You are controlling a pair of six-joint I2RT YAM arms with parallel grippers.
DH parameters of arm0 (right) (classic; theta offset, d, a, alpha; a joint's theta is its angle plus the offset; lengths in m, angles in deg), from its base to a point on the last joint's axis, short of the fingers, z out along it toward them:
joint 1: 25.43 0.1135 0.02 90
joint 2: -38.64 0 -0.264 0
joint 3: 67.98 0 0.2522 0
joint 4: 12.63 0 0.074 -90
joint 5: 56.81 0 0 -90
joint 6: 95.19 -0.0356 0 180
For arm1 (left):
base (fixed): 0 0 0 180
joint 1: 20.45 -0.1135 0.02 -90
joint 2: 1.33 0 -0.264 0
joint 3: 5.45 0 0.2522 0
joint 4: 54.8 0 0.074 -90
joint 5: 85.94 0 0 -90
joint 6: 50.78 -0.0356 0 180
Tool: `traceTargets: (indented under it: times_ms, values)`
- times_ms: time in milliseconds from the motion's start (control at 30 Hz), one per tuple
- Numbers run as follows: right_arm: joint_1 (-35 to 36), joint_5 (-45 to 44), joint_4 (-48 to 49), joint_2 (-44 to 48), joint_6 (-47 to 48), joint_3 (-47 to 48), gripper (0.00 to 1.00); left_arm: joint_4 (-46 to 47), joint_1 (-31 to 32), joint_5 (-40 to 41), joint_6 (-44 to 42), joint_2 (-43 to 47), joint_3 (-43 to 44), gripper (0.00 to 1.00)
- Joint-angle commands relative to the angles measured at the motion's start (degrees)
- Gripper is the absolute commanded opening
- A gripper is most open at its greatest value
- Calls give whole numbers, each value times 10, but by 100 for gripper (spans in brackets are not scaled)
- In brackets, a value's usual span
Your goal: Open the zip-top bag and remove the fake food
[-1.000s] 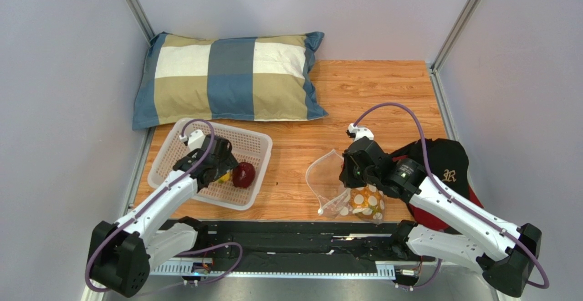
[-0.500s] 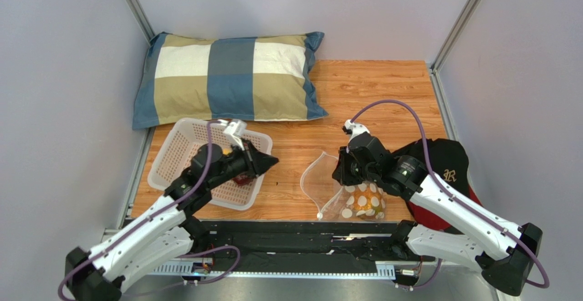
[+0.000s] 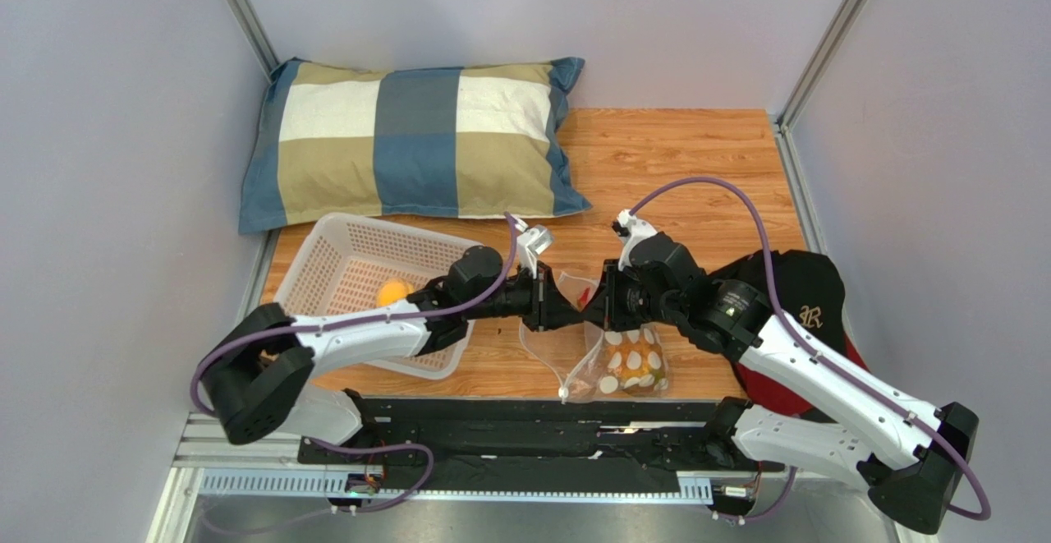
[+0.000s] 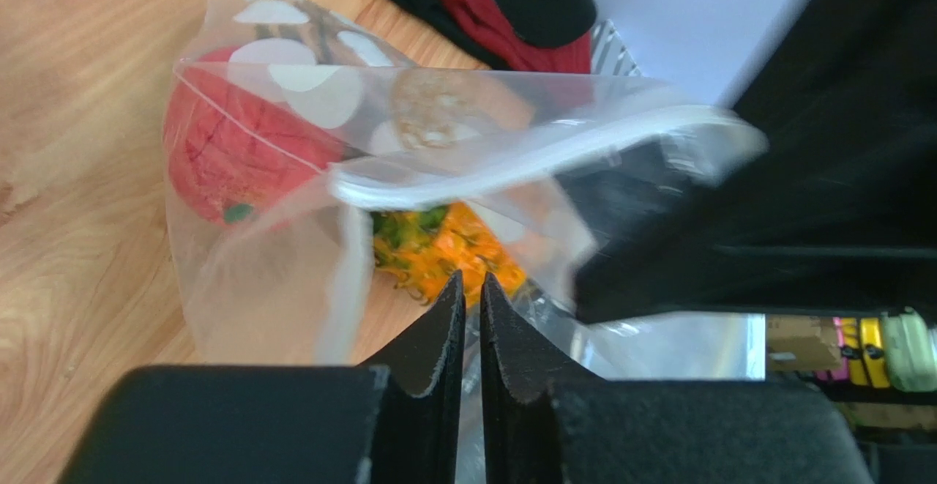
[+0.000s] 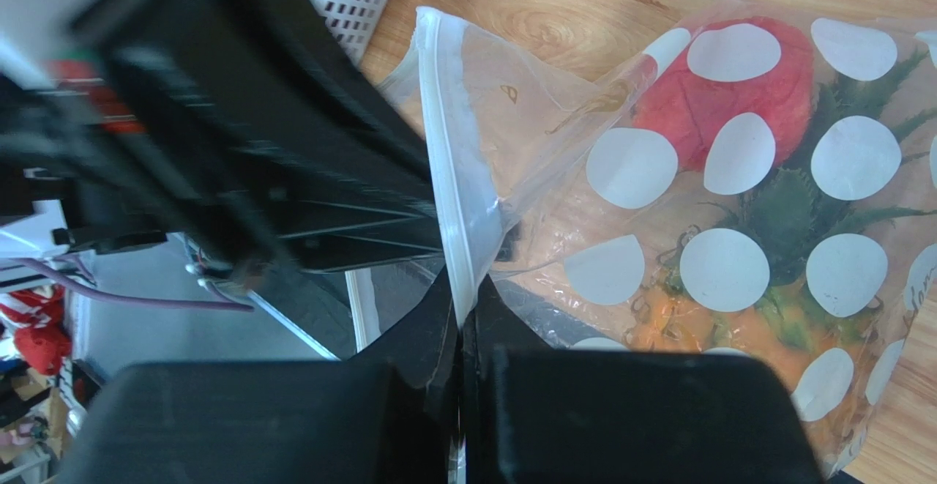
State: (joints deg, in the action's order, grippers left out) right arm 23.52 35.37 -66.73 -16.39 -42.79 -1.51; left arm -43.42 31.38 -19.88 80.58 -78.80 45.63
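The zip-top bag [image 3: 623,364] lies at the table's near edge, its mouth lifted and spread. My right gripper [image 3: 601,303] [image 5: 462,308] is shut on the bag's white zip strip [image 5: 451,209]. Inside the bag [image 5: 660,177] I see fake food: a red berry [image 5: 726,105], a green leafy sprig [image 5: 803,215] and an orange frilly piece [image 5: 682,319]. My left gripper [image 3: 570,300] [image 4: 470,281] is at the mouth of the bag [image 4: 275,275], tips toward the orange frilly piece [image 4: 440,248], jaws shut to a thin slit with nothing held. The red berry [image 4: 236,144] sits further in.
A white perforated basket [image 3: 333,260] stands left of the bag with a yellow-orange fruit [image 3: 392,293] in it; my left arm crosses over its right side. A checked pillow [image 3: 413,136] lies at the back. A black and red cap [image 3: 802,309] sits right.
My left arm swung from above the basket rightward to the bag's mouth, and its jaws went from open to shut. The right gripper drew the bag's lip slightly left and up.
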Motion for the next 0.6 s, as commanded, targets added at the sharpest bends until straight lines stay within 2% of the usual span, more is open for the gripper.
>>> traceTargets:
  times_ms: [0, 33, 67, 100, 133, 200, 233, 400, 467, 500, 533, 567]
  values:
    - [0, 6, 45, 10, -25, 18, 0, 86, 8, -35, 38, -72, 28, 13]
    - [0, -10, 36, 12, -26, 17, 2, 93, 11, -37, 42, -96, 32, 13]
    - [0, -21, 28, 15, -28, 18, 9, 96, 12, -37, 46, -105, 33, 13]
    - [-2, -58, 17, 18, -29, 20, 17, 104, 13, -40, 47, -113, 31, 13]
    - [-3, -76, -12, 30, -32, 21, 33, 111, 19, -41, 46, -121, 29, 13]
    - [-16, -129, -50, 46, -46, 20, 48, 111, 26, -42, 40, -126, 28, 15]
    - [-20, -147, -90, 67, -55, 18, 60, 111, 30, -44, 37, -131, 28, 16]
    - [-50, -231, -182, 162, -126, -17, 83, 110, 35, -55, 29, -139, 28, 23]
    - [-62, -250, -206, 194, -146, -32, 80, 110, 36, -65, 28, -140, 28, 26]
    - [-78, -259, -223, 203, -156, -43, 64, 110, 36, -70, 27, -139, 28, 30]
    - [-86, -259, -223, 211, -181, -72, 53, 109, 37, -71, 28, -136, 26, 32]
    - [-92, -258, -220, 215, -190, -85, 47, 109, 37, -73, 27, -134, 25, 34]
